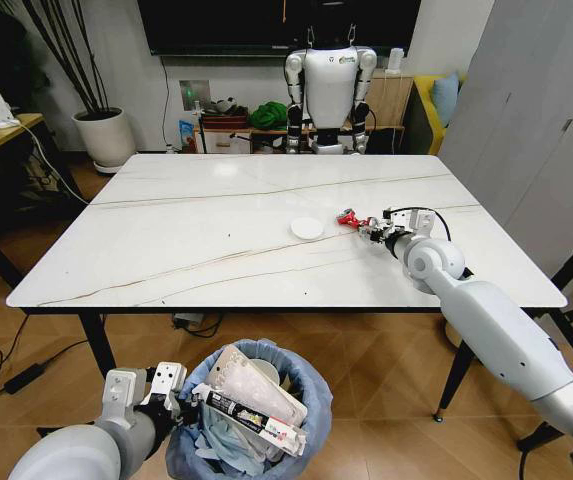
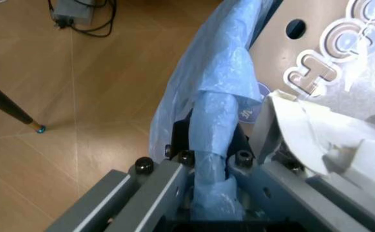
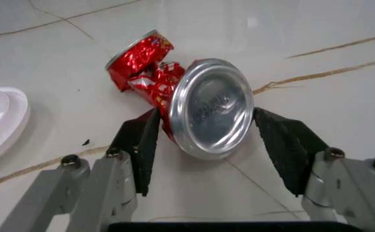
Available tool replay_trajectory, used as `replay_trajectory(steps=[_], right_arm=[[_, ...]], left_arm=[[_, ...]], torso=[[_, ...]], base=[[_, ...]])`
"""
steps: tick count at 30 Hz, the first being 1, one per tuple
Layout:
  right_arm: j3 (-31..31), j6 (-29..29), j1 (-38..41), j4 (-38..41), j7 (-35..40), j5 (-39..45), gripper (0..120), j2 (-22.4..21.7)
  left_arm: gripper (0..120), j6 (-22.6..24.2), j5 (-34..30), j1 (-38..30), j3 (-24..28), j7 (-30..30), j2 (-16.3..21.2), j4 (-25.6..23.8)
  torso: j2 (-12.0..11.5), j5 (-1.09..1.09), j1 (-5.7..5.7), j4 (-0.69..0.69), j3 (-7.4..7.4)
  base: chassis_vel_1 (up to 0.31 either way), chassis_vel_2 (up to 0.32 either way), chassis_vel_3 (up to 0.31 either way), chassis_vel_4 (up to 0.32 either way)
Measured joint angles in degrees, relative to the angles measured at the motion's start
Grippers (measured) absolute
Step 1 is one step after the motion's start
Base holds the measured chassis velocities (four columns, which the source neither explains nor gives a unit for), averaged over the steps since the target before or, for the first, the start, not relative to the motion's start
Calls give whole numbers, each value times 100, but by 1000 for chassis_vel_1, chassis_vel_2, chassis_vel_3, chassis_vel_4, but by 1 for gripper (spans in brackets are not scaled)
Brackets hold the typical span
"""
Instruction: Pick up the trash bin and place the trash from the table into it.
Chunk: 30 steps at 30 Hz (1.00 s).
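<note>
Crushed can bracketed on table; bin held below near edge.
Right gripper (image 3: 204,145) fingers are spread around red can (image 3: 194,104), beside lid (image 1: 307,228). Bin (image 1: 251,420) rim is clamped by left gripper (image 2: 207,166).

Smooth silver-grey arms with round joints, right gripper (image 3: 210,145) had black ridged pads on grey metal fingers, left gripper (image 2: 210,193) had grey bars, black screws

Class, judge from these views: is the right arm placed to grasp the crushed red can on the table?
Probably yes. The right claw is open with the crushed red can between its pads, and nothing on the table blocks it.
</note>
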Motion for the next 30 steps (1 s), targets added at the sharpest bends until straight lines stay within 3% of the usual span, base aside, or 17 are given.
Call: replay_trajectory(steps=[8, 17, 27, 30], right_arm=[[20, 23, -37, 64, 4, -16, 34, -63], [156, 41, -179, 226, 23, -11, 1, -188], [417, 114, -285, 333, 26, -106, 0, -249], [466, 123, -267, 340, 24, -106, 8, -267]], left_arm=[[0, 0, 0, 6, -9, 1, 1, 0], [0, 0, 13, 12, -9, 2, -13, 0], [0, 0, 38, 12, -10, 13, -27, 0], [0, 0, 37, 16, -12, 13, -21, 0]], torso=[[1, 0, 0, 0, 0], [1, 0, 0, 0, 0], [1, 0, 0, 0, 0], [1, 0, 0, 0, 0]], base=[[0, 0, 0, 0], [0, 0, 0, 0], [0, 0, 0, 0], [0, 0, 0, 0]])
